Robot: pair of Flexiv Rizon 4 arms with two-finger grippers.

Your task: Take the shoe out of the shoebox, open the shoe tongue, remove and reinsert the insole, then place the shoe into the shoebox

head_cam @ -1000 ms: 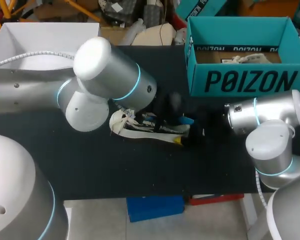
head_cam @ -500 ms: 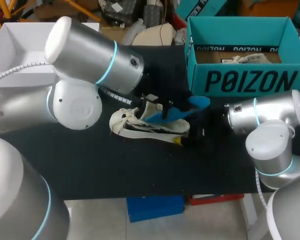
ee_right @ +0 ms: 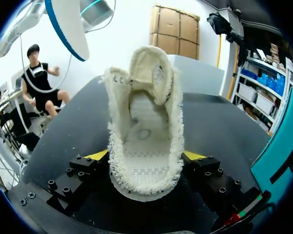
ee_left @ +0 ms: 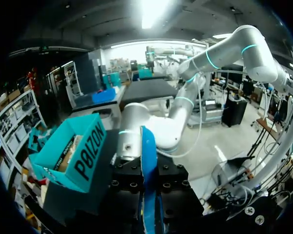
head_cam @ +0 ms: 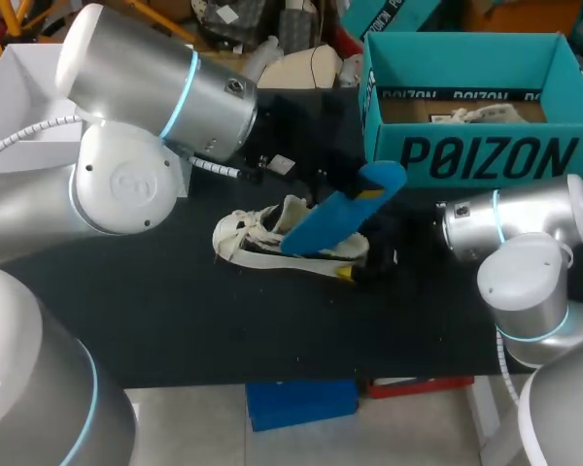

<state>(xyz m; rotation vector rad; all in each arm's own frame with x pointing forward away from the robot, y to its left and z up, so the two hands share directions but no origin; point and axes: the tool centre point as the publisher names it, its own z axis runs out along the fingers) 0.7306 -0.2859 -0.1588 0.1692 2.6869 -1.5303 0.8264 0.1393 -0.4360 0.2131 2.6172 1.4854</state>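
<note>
- The shoe [head_cam: 262,238] is standing on its sole on the black worktop [head_cam: 223,320], out of the shoebox [head_cam: 466,146], with its toe pointing towards my left arm.
- In the right wrist view the shoe's [ee_right: 144,146] mouth is gaping wide with the tongue folded back. I am seeing a bare footbed inside, with no insole.
- The blue insole [head_cam: 335,214] is hanging in the air above the shoe, slanting up towards the shoebox. From the right wrist view the insole [ee_right: 68,24] is sitting clear of the shoe.
- My left end effector [ee_left: 149,204] is clenching the insole [ee_left: 149,165], which is running edge-on between its fingers.
- My right end effector [ee_right: 145,157] is grasping the shoe at the heel end, a yellow tip pressing on each side, steadying it on the worktop.
- The teal shoebox is standing open well apart from the shoe, at the far right of the worktop, with only some crumpled paper in it.
- I am judging the task a little past halfway: shoe out, tongue opened and insole removed. I am left with feeding the insole back in flat and putting the shoe back in the shoebox.
</note>
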